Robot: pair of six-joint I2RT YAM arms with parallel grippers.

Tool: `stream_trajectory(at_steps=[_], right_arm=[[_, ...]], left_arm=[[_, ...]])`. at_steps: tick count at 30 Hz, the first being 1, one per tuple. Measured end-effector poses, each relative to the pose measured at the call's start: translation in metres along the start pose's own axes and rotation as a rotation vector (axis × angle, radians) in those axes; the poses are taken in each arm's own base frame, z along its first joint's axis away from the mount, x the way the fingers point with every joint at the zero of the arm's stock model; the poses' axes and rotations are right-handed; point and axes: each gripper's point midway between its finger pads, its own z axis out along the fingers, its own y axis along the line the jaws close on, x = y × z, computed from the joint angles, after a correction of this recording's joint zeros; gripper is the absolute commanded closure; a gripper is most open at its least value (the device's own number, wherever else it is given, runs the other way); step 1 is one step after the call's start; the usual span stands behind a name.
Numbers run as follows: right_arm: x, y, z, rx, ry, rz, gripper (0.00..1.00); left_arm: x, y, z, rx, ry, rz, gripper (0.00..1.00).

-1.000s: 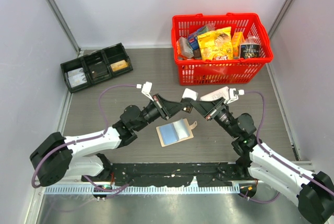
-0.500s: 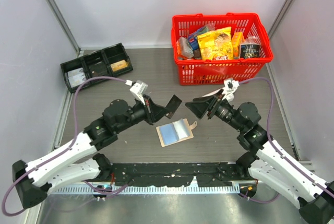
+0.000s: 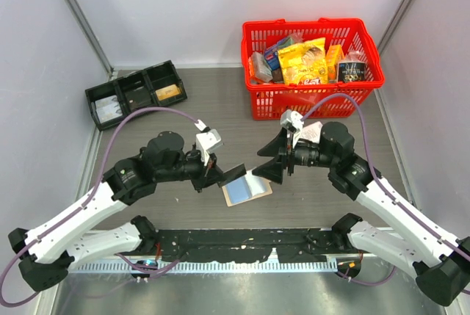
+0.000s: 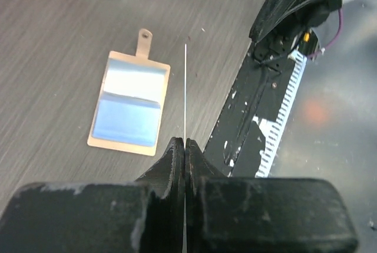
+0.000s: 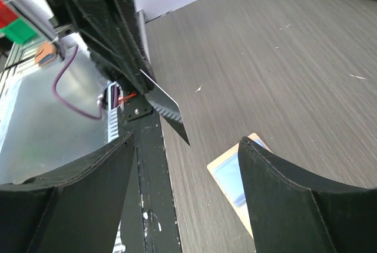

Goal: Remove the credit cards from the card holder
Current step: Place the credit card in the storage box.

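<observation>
Overhead, both arms reach inward with bent elbows, and their grippers nearly face each other above the table (image 3: 213, 102). The left gripper (image 3: 220, 177) has its jaws pressed together on a thin card (image 5: 164, 107). The card sticks out ahead of them toward the right gripper (image 3: 264, 162), whose jaws are spread wide with nothing between. The card holder (image 4: 129, 108) lies open and flat on the table, beneath the gap between the two grippers. Its blue and pale panels face up, and its small tab is on the end farther from the left jaws.

Far beyond the right jaws, a red basket (image 3: 316, 102) holds snack packets. Well behind the left jaws, a black tray (image 3: 139, 112) has three compartments with items too small to name.

The left wrist view shows the card only edge-on, as a thin line. The right wrist view cuts off most of the holder. I cannot tell whether cards remain inside.
</observation>
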Motion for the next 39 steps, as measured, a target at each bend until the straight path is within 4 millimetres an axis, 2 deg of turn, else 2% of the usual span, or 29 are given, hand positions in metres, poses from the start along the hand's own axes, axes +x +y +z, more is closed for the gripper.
stream_trajectory(at_steps=[7,12,13,14,15,16,18,19,23,27,30,32,35,39], right_arm=[[0.013,0.016,0.008,-0.135,0.063,-0.037,0.27],[0.027,0.028,0.017,-0.231,0.118,-0.031,0.39],[0.031,0.031,0.019,-0.252,0.135,-0.029,0.45],[0.034,0.033,0.02,-0.266,0.148,-0.027,0.63],[0.038,0.036,0.022,-0.285,0.167,-0.027,0.7],[0.04,0.038,0.023,-0.297,0.176,-0.034,0.86],[0.044,0.039,0.024,-0.307,0.19,-0.037,0.99],[0.045,0.039,0.024,-0.305,0.193,-0.038,0.99],[0.041,0.037,0.025,-0.279,0.166,-0.033,0.99],[0.04,0.026,0.029,-0.221,0.114,0.025,0.99],[0.043,0.013,0.033,-0.154,0.064,0.112,0.99],[0.045,0.0,0.036,-0.084,0.011,0.197,0.99],[0.045,-0.015,0.038,0.007,-0.077,0.307,0.99],[0.034,-0.031,0.034,0.094,-0.236,0.445,0.99]], left_arm=[[0.014,-0.01,0.009,0.091,0.107,0.03,1.0],[0.014,-0.018,0.011,0.148,0.125,0.043,1.0],[0.014,-0.02,0.012,0.16,0.127,0.044,1.0],[0.014,-0.021,0.012,0.169,0.13,0.044,1.0],[0.014,-0.022,0.013,0.178,0.134,0.043,1.0],[0.015,-0.023,0.013,0.185,0.137,0.044,1.0],[0.016,-0.025,0.014,0.197,0.143,0.043,0.96],[0.016,-0.025,0.014,0.201,0.145,0.042,0.89],[0.012,-0.023,0.015,0.174,0.125,0.023,0.42],[0.001,-0.013,0.014,0.09,0.014,-0.034,0.18],[-0.005,0.0,0.012,0.004,-0.118,-0.114,0.1],[-0.007,0.011,0.01,-0.05,-0.224,-0.187,0.08],[-0.008,0.026,0.01,-0.108,-0.374,-0.305,0.1],[-0.004,0.044,0.018,-0.14,-0.52,-0.49,0.15]])
